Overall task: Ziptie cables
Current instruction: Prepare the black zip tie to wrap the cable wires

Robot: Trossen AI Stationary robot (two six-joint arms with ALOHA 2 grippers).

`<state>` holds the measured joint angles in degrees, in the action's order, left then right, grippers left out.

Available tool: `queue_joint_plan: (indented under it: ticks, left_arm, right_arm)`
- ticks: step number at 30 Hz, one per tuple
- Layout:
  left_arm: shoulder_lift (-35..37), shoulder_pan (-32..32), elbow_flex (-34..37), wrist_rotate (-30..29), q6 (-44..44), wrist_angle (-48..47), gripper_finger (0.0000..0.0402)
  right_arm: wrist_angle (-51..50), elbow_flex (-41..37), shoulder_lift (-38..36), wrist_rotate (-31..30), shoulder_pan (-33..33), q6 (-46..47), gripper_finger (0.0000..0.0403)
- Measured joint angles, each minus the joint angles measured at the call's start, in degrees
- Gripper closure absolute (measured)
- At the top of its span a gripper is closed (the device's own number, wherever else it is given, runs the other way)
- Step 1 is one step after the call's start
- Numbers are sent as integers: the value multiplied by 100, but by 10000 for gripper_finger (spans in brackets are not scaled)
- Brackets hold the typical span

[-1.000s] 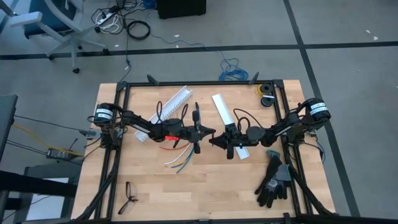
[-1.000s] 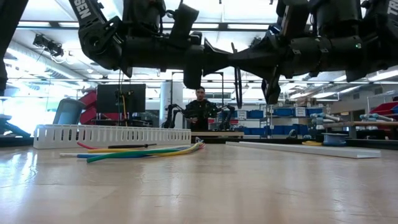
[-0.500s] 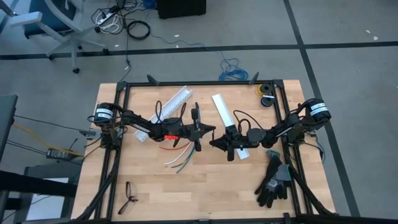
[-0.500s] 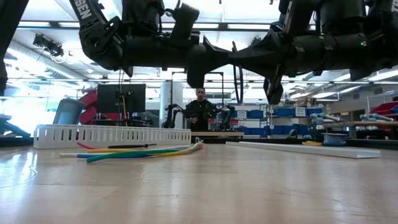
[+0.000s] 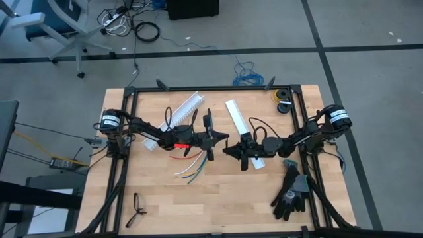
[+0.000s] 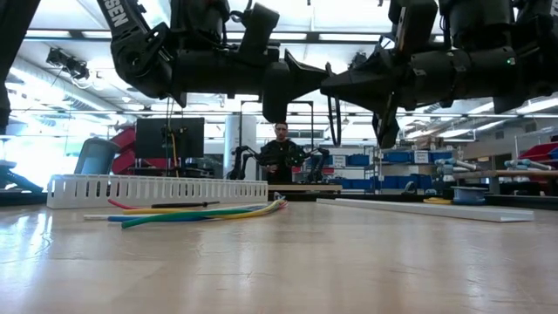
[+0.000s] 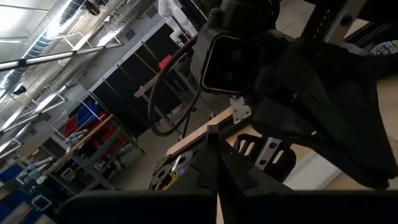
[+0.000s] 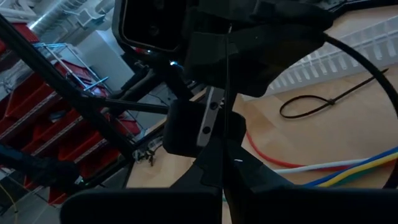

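Where legible, "SEN" on left arm

Smooth pale wood table, white plastic slotted channel, glossy plastic-sheathed cables, matt black gloves

overhead downward, tabletop level, two wrist close-ups

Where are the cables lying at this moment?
In the high view the cables lie on the table's left-centre, just below the shut left gripper and in front of the white slotted channel; neither gripper holds them.
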<state>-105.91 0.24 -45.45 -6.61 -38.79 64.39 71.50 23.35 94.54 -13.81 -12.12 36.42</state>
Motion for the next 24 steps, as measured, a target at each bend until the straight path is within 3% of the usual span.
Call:
queue_joint_plan:
  ticks: [24]
  left_arm:
    - [4, -41, 2, -2, -149, -45, 401]
  right_arm:
    - [188, -188, 0, 106, 75, 69, 403]
